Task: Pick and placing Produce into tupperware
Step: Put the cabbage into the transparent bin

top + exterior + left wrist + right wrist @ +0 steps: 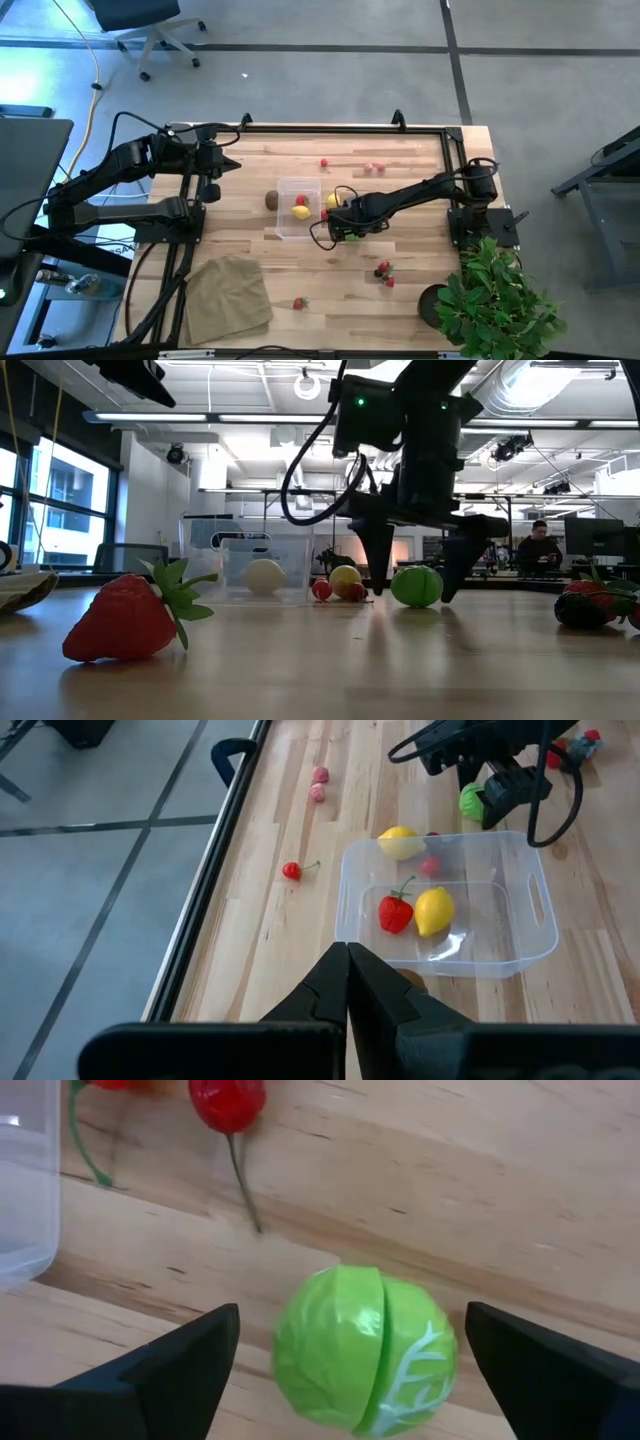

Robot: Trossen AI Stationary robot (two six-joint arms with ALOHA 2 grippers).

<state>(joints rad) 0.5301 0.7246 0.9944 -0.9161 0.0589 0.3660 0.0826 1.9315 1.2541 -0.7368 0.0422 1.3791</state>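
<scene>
A robotics lab or open-plan research workspace, not a home. Bare polished concrete floor (330, 80) around a wooden counter (420, 290) fitted with a black frame and two mounted arms. Loose cables trailing off the rig's left side, a rolling office chair (150, 25) parked nearby. Beyond the counter: exposed ceiling ducting (540, 380), strip lighting (200, 418), tall windows (55, 500), and a person (540, 548) seated at monitors. Toy fruit for props, with a potted plant (495, 300) at the counter's corner.
</scene>
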